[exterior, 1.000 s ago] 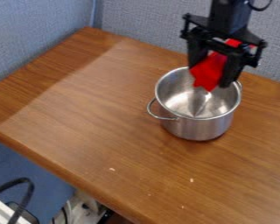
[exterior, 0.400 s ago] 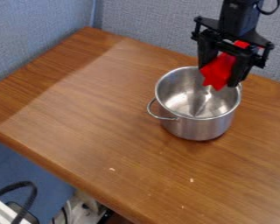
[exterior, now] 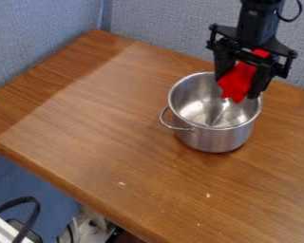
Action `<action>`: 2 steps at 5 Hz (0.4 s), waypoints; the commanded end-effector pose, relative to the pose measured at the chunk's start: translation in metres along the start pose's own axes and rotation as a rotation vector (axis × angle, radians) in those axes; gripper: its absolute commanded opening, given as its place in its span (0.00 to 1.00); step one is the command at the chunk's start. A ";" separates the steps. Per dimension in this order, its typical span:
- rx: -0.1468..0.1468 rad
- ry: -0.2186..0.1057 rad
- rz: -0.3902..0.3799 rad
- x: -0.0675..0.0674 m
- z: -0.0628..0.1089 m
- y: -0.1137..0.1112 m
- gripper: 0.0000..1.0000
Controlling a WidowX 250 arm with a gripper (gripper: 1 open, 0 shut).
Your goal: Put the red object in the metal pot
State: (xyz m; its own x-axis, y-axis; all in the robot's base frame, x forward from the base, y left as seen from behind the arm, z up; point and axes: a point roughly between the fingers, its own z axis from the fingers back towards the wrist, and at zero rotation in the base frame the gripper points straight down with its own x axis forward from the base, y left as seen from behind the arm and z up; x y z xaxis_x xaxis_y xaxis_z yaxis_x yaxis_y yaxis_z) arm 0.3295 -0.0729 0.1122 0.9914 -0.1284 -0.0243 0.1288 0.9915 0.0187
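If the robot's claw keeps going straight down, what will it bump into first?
Probably the metal pot. The gripper points down over its far side, holding the red object, which would likely meet the pot's inside or far rim first; depth is unclear.

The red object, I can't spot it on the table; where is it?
The red object hangs in the gripper at upper right, over the metal pot's far rim.

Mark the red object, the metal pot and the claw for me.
red object [exterior: 238,82], camera view, middle of the block.
metal pot [exterior: 216,135], camera view, front outer wall.
claw [exterior: 242,87], camera view, between its fingertips, holding the block.
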 end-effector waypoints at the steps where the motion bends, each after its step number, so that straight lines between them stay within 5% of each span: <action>1: -0.008 -0.051 -0.002 0.002 0.007 0.002 0.00; 2: -0.010 -0.057 -0.007 0.003 -0.001 0.006 0.00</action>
State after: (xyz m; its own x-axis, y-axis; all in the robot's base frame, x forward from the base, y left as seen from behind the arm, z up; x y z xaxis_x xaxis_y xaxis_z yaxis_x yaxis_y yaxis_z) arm 0.3304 -0.0726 0.1019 0.9880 -0.1543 0.0009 0.1543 0.9879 0.0130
